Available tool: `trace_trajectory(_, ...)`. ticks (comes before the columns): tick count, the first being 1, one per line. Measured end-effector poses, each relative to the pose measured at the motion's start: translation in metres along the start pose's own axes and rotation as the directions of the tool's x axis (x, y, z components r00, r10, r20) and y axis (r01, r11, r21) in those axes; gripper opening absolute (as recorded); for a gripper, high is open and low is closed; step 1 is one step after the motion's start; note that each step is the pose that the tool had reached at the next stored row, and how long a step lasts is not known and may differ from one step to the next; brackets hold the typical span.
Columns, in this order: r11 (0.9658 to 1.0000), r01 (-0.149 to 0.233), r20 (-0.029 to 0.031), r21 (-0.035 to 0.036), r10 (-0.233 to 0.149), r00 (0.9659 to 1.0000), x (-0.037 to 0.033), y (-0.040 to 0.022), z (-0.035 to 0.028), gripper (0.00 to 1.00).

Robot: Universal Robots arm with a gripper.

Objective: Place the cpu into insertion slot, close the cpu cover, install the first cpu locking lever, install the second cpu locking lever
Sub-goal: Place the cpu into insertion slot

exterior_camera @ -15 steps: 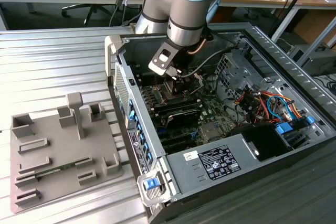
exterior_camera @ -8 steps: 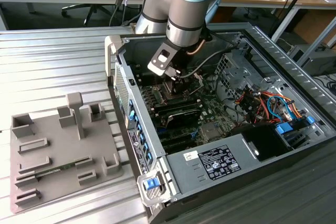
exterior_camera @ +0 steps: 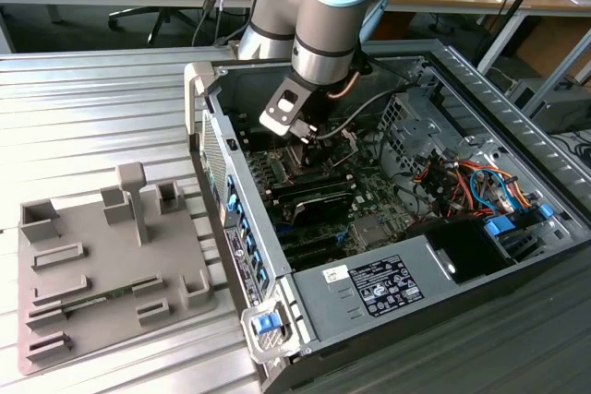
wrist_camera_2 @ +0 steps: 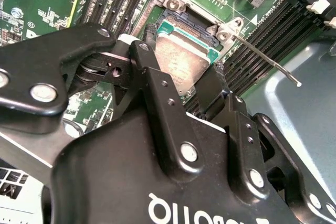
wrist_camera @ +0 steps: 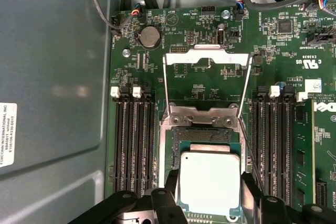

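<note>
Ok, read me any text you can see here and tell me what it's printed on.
Claw body: white lettering, upside down and cut off at the edge; unreadable whole.
Cpu top: no print I can make out.
Case wall sticker: sideways fine print, "FOXCONN INTERNATIONAL INC" and some codes.
Motherboard markings: too small.
Power supply label: blurred.

Right over the insertion slot (wrist_camera: 199, 120) I've got clear room; open cpu cover (wrist_camera: 207, 57) along one edge, memory slots (wrist_camera: 134, 145) flanking it.
</note>
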State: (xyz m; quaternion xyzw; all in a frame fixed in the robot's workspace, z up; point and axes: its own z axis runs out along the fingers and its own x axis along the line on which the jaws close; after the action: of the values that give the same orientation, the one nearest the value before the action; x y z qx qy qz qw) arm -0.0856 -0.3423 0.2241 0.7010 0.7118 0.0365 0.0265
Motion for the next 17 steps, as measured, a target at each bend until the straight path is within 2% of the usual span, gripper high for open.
trace_trajectory(17,1.0000,0.004,0.0001,-0.0001,-0.004,1.0000,0.0005,0.0012,0.0035,0.55)
